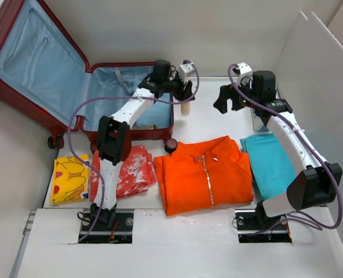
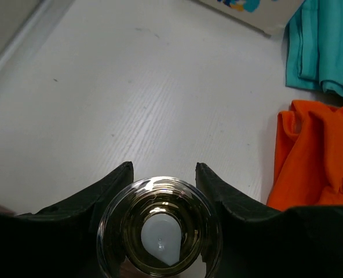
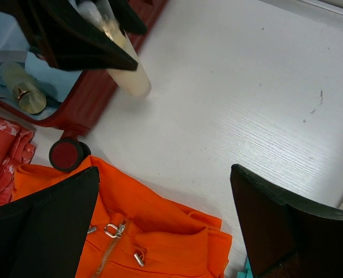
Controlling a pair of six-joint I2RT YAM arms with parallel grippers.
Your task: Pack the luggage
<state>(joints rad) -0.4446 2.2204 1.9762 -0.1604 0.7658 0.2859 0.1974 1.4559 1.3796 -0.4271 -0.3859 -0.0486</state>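
Left claw looks pinched on the bottle just off the right wall of the open luggage at the far-left corner of the table; lift over the rim, lower gently, right claw spread, idle.

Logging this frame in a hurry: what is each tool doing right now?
Left tool: shut on the clear-capped bottle.
Right tool: open, holding nothing.

surface: white table (faint wood grain) | walls: plain white panels behind and right | light: even
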